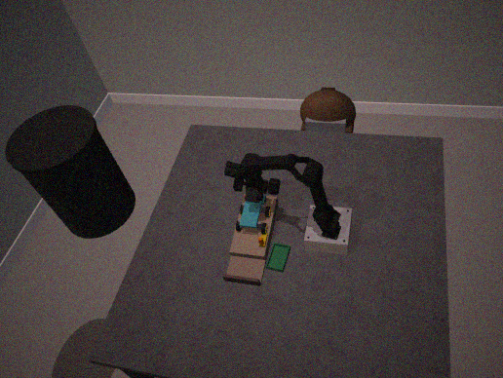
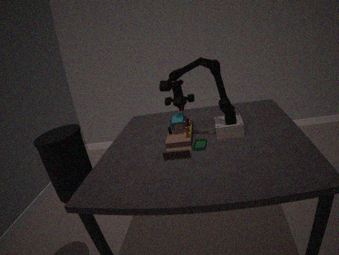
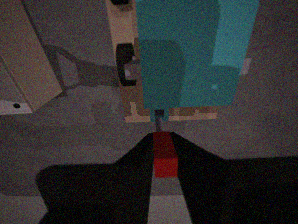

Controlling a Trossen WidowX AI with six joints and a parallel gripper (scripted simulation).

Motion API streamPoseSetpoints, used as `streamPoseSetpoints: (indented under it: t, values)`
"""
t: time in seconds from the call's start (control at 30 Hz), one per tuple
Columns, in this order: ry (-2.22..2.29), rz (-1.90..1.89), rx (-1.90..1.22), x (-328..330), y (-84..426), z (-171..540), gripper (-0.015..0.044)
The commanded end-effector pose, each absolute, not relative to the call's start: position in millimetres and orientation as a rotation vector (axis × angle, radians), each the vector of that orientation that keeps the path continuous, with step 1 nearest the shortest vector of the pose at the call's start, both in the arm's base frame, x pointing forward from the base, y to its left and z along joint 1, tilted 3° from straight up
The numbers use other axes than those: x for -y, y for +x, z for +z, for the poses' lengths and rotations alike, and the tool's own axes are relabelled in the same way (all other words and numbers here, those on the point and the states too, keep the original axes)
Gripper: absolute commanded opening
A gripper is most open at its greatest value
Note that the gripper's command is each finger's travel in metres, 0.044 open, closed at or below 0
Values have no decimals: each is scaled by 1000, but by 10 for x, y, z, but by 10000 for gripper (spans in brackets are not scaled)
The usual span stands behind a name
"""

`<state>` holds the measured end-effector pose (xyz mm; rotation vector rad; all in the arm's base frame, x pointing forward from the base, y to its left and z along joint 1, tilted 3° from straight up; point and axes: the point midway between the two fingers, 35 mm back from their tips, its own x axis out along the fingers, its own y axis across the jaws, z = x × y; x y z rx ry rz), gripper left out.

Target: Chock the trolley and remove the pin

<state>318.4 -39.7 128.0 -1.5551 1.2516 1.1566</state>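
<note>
"Jaws?"

"Narrow, gripping stop pin (image 2: pixel 181 108) (image 3: pixel 165 155) by its red head, lower centre of the wrist frame. Chock (image 1: pixel 262 240) (image 2: pixel 188 132) sits just downhill of 1 wheel (image 1: pixel 263 228)."

"Step?"

"Pin-pulling, I'd judge; draw straight clear, then green tray (image 1: pixel 279 257) (image 2: pixel 200 144)."

"Arm (image 1: pixel 317 185) (image 2: pixel 219 79)?"

"Arched, wrist downward, upper centre."

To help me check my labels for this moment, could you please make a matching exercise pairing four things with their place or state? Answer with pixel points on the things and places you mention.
1. Stop pin's red head (image 2: pixel 181 108) (image 3: pixel 165 155)
2. Green tray (image 1: pixel 279 257) (image 2: pixel 200 144)
3. Trolley (image 1: pixel 251 213) (image 2: pixel 178 123) (image 3: pixel 187 55)
4. Gripper (image 3: pixel 161 137)

A. Teal, on the ramp (image 1: pixel 249 245) (image 2: pixel 179 140)
B. Between the fingers
C. Shut on something red
D. Beside the ramp

Pairs: 1-B, 2-D, 3-A, 4-C
</note>
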Motion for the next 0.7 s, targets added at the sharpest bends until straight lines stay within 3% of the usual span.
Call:
streamPoseSetpoints:
  t: [0.0, 0.67]
  values:
    - [-1560, 1148, -1253, 412, 3197, 1324, 0]
    - [-1562, 1147, -1255, 714, 3201, 1353, 0]
